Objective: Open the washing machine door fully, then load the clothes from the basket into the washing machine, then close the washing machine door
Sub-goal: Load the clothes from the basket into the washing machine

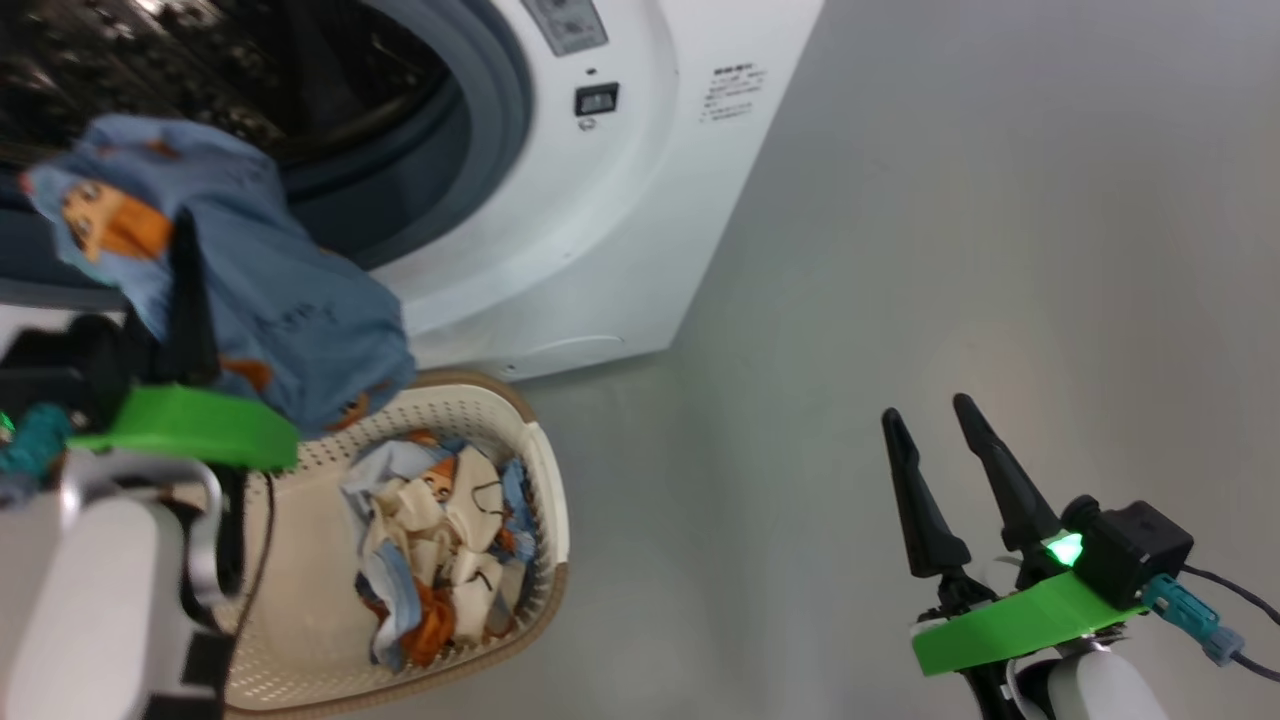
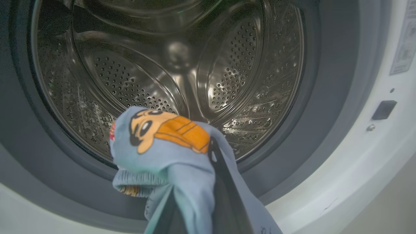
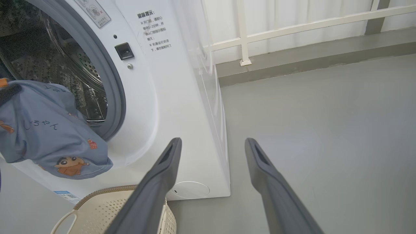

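My left gripper is shut on a light blue garment with orange cartoon prints, held up in front of the washing machine opening. In the left wrist view the garment drapes over the dark fingers just outside the grey gasket, with the bare steel drum behind it. More clothes lie in the cream basket on the floor below the machine. My right gripper stands open and holds nothing, off to the right over the floor. The washing machine door is out of view.
Grey floor stretches to the right of the machine. In the right wrist view a white railing and a low grey kerb run behind it. The basket rim sits close against the machine's front.
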You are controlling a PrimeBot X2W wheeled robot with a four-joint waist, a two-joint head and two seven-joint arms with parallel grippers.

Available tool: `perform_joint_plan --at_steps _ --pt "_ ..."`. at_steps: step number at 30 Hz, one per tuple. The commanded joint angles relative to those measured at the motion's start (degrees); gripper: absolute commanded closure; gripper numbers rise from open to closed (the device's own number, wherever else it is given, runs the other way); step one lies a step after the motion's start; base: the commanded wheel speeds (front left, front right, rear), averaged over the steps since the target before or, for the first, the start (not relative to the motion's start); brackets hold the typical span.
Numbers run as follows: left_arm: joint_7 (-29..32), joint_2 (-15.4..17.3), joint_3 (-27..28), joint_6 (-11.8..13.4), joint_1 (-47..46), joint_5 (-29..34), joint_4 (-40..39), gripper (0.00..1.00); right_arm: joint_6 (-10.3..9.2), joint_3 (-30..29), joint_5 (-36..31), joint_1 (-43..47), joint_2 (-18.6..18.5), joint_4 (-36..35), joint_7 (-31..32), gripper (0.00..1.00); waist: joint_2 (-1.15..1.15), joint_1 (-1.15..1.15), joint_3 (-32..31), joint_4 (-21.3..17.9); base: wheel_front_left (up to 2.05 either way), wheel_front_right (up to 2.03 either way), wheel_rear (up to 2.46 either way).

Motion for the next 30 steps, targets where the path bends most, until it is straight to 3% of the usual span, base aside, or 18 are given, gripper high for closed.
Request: perform_joint_plan --at_steps 1,16,30 --pt "0.2 2.1 2.0 0.1 -2.7 0.4 -0.6 1.00 0.51 1.8 0.6 -1.0 0.0 -1.3 -0.3 0.00 0.00 -0.01 4.2 -3.9 0.00 0.00 0.00" --pt "0.7 9.5 4.6 0.4 -22.9 1.7 13.8 1.00 0.51 6.6 4.8 -4.4 0.0 -1.0 -0.3 0.00 0.00 -0.01 11.3 -10.8 0.00 0.00 0.00" --pt "1.9 15.7 4.0 0.7 -38.0 4.0 24.9 1.00 0.51 8.7 5.4 -5.1 0.0 -1.4 -0.3 0.00 0.00 -0.01 15.5 -13.0 0.00 0.00 0.00"
